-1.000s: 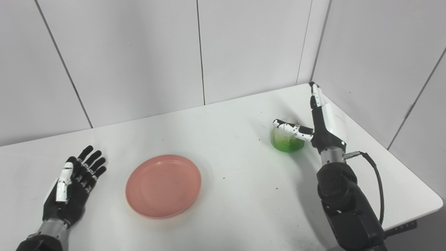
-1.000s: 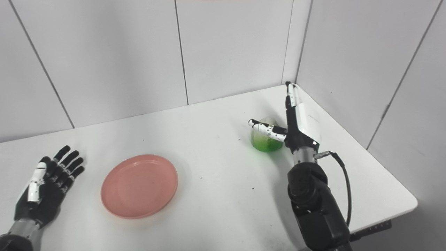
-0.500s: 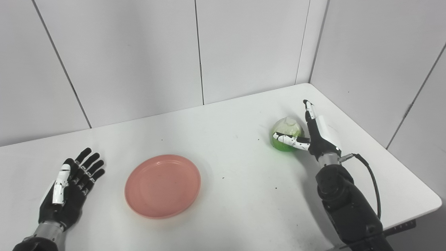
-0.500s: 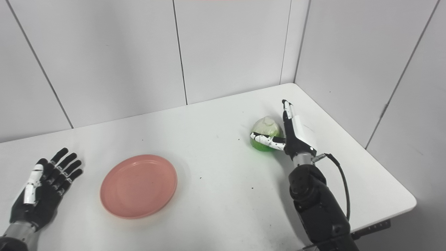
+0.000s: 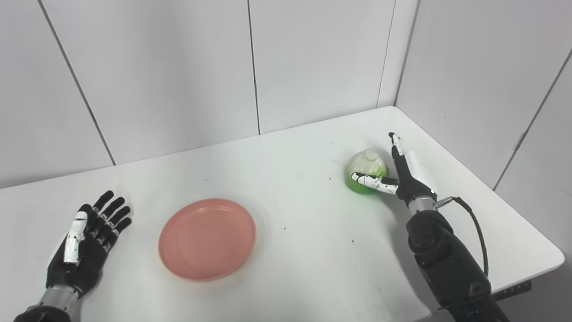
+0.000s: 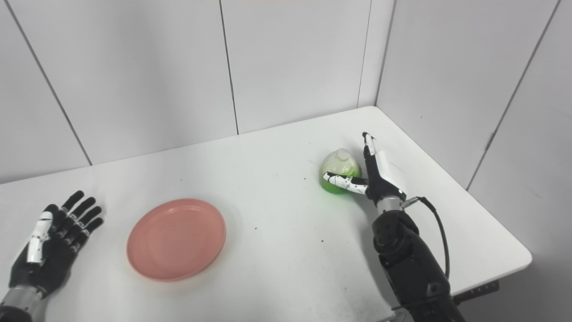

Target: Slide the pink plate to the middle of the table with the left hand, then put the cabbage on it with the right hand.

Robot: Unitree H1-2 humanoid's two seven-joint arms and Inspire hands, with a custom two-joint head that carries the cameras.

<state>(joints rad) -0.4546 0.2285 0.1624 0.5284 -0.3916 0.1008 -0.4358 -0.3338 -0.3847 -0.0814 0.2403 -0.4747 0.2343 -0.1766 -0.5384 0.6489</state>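
Observation:
A pink plate (image 5: 207, 238) lies flat on the white table (image 5: 290, 277), left of the middle. The green cabbage (image 5: 366, 170) sits at the table's right. My right hand (image 5: 404, 172) is open beside it: the straight fingers stand along its right side, the thumb reaches across its front low down, and whether they touch it is unclear. My left hand (image 5: 87, 243) rests palm up at the far left, open with fingers spread, well apart from the plate.
Grey panelled walls (image 5: 313, 62) close the table at the back and right. The table's right edge and front corner (image 5: 556, 259) lie near my right arm. A black cable (image 5: 473, 223) loops from the right wrist.
My right hand has come down from above the cabbage to beside it, thumb now low across its front. The left hand drew back slightly. The view shifted a little.

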